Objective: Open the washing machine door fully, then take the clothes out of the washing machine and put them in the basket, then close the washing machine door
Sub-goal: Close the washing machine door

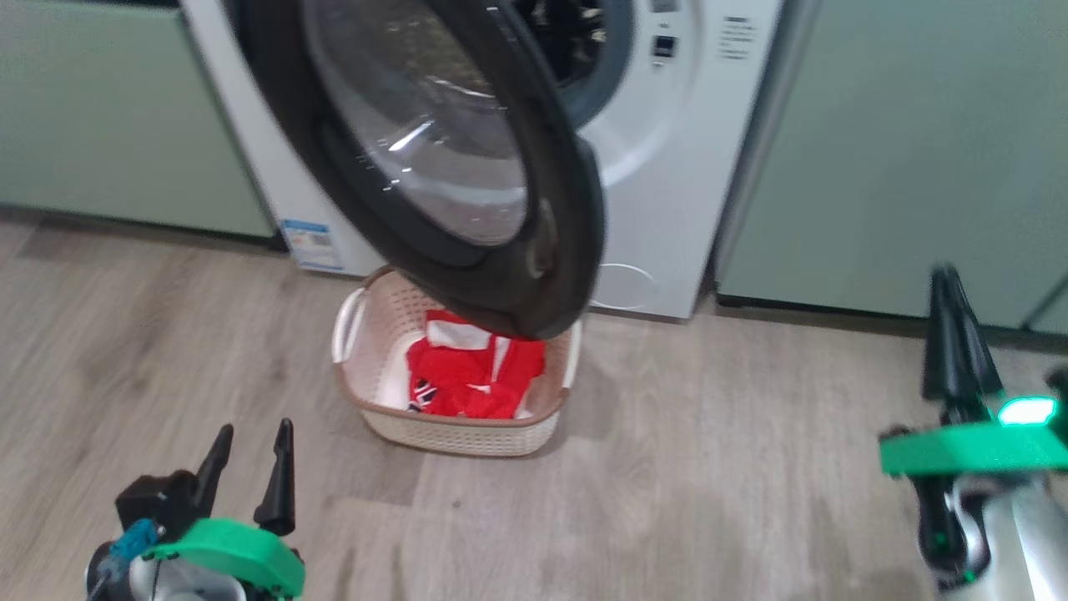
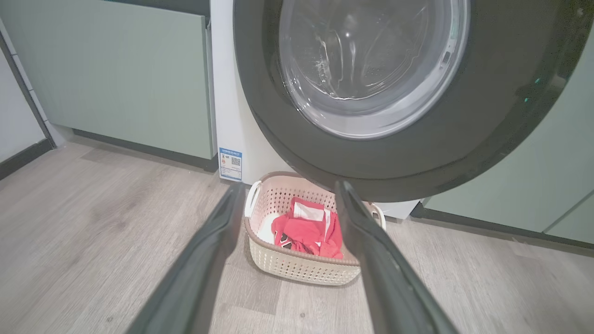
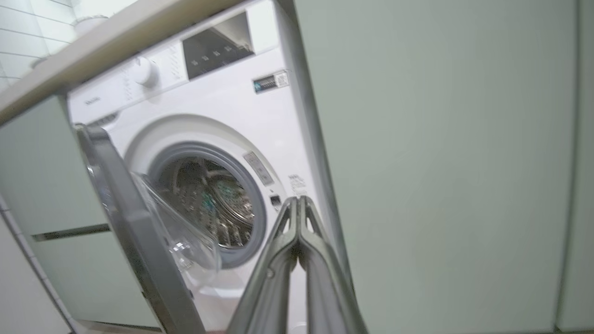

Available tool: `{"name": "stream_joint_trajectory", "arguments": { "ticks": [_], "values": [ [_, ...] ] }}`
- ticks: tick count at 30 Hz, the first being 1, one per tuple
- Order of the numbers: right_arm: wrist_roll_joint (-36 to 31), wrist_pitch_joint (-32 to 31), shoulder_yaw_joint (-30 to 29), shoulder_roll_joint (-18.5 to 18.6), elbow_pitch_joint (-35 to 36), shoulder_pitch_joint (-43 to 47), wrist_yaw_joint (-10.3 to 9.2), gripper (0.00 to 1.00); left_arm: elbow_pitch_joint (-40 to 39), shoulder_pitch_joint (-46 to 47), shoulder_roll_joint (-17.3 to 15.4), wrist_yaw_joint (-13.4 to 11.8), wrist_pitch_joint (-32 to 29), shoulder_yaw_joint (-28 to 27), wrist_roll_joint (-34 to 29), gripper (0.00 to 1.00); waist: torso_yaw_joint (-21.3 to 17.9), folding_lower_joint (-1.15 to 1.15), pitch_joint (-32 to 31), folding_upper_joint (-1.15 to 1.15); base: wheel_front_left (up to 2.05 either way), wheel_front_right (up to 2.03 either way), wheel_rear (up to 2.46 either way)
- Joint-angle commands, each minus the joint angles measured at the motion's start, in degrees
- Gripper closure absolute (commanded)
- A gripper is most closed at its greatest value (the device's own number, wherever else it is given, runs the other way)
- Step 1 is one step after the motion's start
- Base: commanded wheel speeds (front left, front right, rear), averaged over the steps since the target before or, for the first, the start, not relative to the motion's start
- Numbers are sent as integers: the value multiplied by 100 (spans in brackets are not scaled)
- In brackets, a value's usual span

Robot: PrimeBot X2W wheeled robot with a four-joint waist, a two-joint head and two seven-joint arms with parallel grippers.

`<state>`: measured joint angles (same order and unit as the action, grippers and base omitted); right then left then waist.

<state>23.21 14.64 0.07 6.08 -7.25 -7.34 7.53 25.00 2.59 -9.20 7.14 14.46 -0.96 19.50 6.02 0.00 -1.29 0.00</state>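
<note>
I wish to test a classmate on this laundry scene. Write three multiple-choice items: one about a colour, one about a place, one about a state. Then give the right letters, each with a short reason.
1. What colour is the wide rim of the large round washing machine door?
A. white
B. glossy black
C. pale green

2. Where do the bright red fabric clothes lie?
A. draped over the door
B. in the cream perforated plastic basket
C. under the basket

3. How is the right gripper with its two long dark fingers?
A. wide open
B. shut on the clothes
C. shut and empty

Answers:
1 B, the rim looks black in the head view.
2 B, the red fabric shows inside the basket walls.
3 C, its fingers meet with nothing between them.
</note>
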Motion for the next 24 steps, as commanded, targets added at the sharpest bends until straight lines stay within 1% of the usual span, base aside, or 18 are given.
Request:
{"name": "stream_joint_trajectory", "arguments": {
  "ticks": [1,6,11,16,18,20,24],
  "values": [
    [43,36,271,121,269,-346,-4,100,-133,185,-54,35,53,-166,-63,0,273,0,-11,0,0,0,0],
    [134,36,946,234,402,-913,-4,100,-108,178,11,35,53,-107,-125,0,724,0,-33,0,0,0,0],
    [271,36,1879,251,156,-1427,-4,100,-101,192,57,35,53,-45,-182,0,1147,0,5,0,0,0,0],
    [395,36,3026,263,-600,-1868,-4,100,-74,254,116,35,53,48,-175,0,1461,0,68,0,0,0,0],
    [444,36,3330,240,-973,-1995,-4,100,-58,279,135,35,53,99,-168,0,1565,0,89,0,0,0,0],
    [522,36,3475,203,-1360,-2081,-4,100,-43,310,164,35,53,129,-160,0,1652,0,116,0,0,0,0],
    [647,36,3430,132,-2043,-2246,-4,100,-46,365,227,35,53,155,-145,0,1751,0,207,0,0,0,0]
  ]
}}
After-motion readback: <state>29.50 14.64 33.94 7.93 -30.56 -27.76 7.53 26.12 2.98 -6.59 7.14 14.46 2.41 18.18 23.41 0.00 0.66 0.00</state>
